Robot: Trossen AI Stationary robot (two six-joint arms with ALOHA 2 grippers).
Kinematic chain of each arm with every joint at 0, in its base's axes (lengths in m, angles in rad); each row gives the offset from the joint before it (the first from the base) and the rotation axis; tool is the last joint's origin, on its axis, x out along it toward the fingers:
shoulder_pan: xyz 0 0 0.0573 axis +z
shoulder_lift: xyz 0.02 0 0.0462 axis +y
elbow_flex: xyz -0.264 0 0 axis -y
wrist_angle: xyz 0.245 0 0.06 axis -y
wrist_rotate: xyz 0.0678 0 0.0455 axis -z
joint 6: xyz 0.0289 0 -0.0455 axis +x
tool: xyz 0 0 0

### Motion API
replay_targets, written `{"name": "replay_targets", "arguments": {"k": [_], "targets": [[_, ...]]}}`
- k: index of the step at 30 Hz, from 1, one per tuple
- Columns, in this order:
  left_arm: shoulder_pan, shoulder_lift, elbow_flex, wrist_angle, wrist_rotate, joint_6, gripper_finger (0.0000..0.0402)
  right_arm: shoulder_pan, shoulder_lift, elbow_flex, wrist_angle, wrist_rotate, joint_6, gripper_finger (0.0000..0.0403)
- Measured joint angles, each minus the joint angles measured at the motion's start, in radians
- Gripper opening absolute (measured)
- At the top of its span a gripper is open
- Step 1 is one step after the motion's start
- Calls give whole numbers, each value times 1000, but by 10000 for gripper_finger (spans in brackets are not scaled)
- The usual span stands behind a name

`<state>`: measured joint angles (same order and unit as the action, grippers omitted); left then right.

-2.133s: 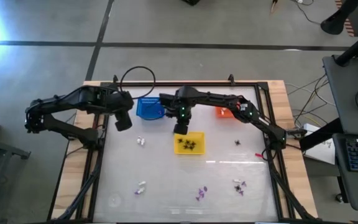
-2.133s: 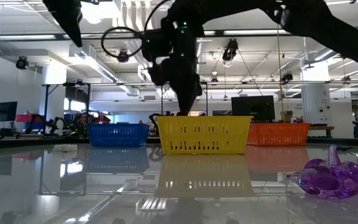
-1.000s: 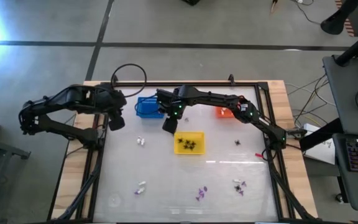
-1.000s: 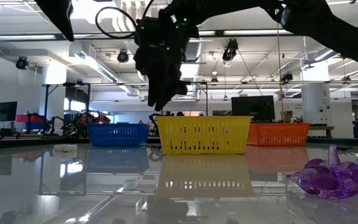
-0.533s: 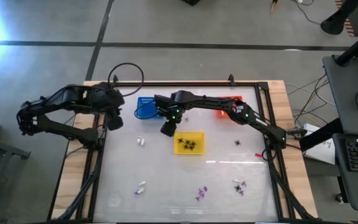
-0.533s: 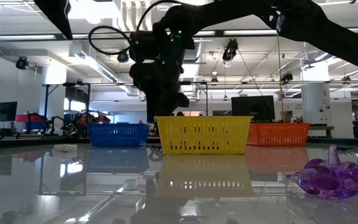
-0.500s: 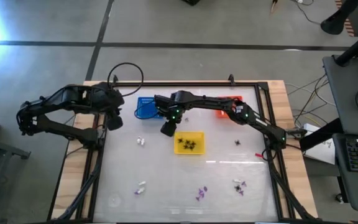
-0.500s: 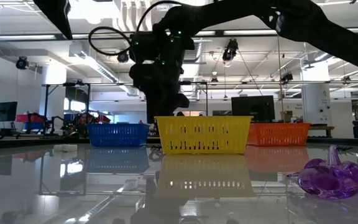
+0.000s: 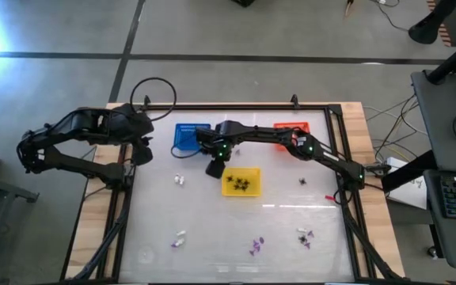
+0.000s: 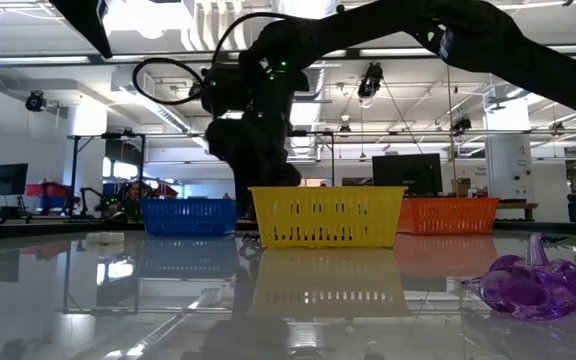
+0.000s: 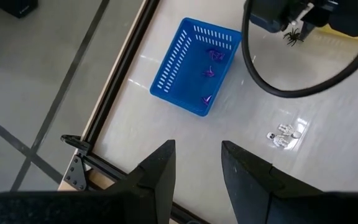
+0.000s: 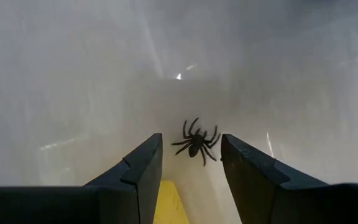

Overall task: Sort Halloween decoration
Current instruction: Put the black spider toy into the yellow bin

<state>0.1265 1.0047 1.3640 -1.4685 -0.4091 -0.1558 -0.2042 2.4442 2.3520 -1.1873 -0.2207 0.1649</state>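
Note:
A black spider trinket (image 12: 196, 142) lies on the table just past my right gripper's (image 12: 190, 138) open fingers, beside the yellow basket's (image 9: 241, 180) left side; the fingers straddle it without touching. The yellow basket holds several black spiders (image 9: 240, 184). The blue basket (image 11: 194, 74) holds purple trinkets (image 11: 211, 57). My left gripper (image 11: 197, 163) hovers open near the table's left edge, with nothing in it. A white trinket (image 11: 284, 134) lies on the table between the two grippers.
An orange basket (image 10: 448, 214) stands at the far right, partly under my right arm. Loose trinkets lie about: white ones (image 9: 179, 236), purple ones (image 9: 256, 246), a mixed cluster (image 9: 305, 236) near the front, and black ones (image 9: 302, 181) on the right. A black frame (image 9: 125, 206) edges the table.
My right gripper has come down toward the table at the yellow basket's left side and opened. My left gripper has drifted a little toward the table's left edge.

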Motion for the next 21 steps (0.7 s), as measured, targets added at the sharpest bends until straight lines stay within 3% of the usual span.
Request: {"name": "replay_targets", "arguments": {"k": [21], "targets": [[0, 3, 0, 6, 0, -10, 112, -5, 23, -1, 14, -33, -71, 157]]}}
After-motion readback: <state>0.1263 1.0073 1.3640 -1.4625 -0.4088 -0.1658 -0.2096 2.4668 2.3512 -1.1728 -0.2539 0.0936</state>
